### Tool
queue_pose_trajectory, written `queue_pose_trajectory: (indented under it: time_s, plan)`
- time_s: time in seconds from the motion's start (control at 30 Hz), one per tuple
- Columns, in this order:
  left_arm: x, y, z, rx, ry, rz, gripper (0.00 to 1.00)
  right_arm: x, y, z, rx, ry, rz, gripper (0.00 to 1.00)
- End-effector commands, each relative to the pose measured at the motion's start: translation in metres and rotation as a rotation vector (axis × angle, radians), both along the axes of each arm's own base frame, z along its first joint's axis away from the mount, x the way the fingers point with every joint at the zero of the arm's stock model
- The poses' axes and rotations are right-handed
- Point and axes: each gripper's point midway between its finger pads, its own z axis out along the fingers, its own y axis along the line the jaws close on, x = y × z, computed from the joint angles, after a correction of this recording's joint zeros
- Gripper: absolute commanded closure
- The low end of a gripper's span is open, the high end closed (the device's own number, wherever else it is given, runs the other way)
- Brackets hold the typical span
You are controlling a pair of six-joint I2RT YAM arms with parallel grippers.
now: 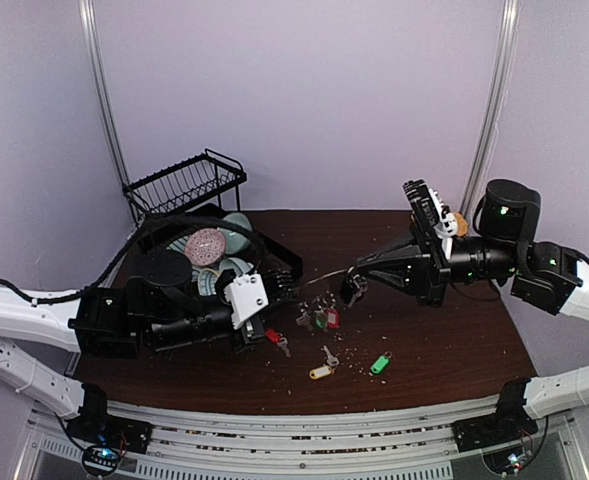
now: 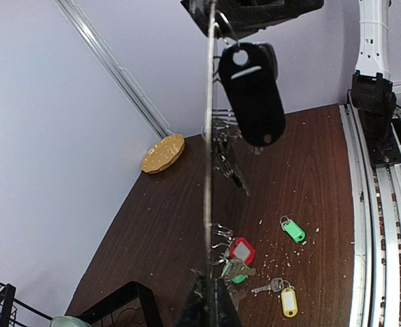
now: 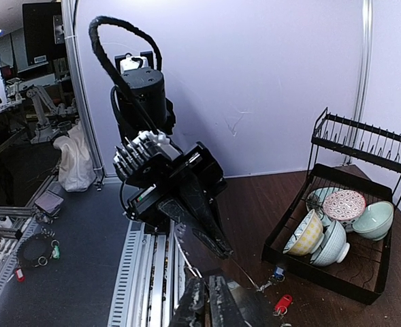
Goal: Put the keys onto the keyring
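The keyring shows edge-on as a thin silver line stretched between both grippers, a faint wire from above. My left gripper is shut on its near end. My right gripper has its jaws almost together on the far end. A black-tagged key hangs just under the right gripper. Red-tagged and green-tagged keys dangle from the ring near the left gripper. Loose on the table lie a green-tagged key, a yellow-tagged key and a red-tagged key.
A black dish rack with several bowls sits at the table's back left, behind the left arm. A yellow-orange plate lies by the far wall. Crumbs dot the dark wood table.
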Motion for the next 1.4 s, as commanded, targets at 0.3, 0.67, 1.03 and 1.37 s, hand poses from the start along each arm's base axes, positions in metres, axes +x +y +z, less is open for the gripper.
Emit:
queue_pose_trajectory:
  time_s: [0.3,0.67,1.03,1.37]
  plan:
    - [0.005,-0.003,0.026,-0.055,-0.003,0.025,1.0,-0.002,-0.001,-0.001,-0.075,-0.051,0.016,1.0]
    - [0.012,-0.005,0.01,0.029,0.004,0.063,1.0,0.0,0.003,-0.019,-0.26,-0.135,0.023,1.0]
    - [0.021,-0.002,0.008,0.003,0.04,0.13,1.0,0.008,0.0,-0.001,-0.259,-0.19,-0.071,0.99]
    - [0.018,0.007,0.024,-0.112,-0.006,0.118,1.0,0.017,-0.006,0.004,-0.043,-0.01,-0.173,0.91]
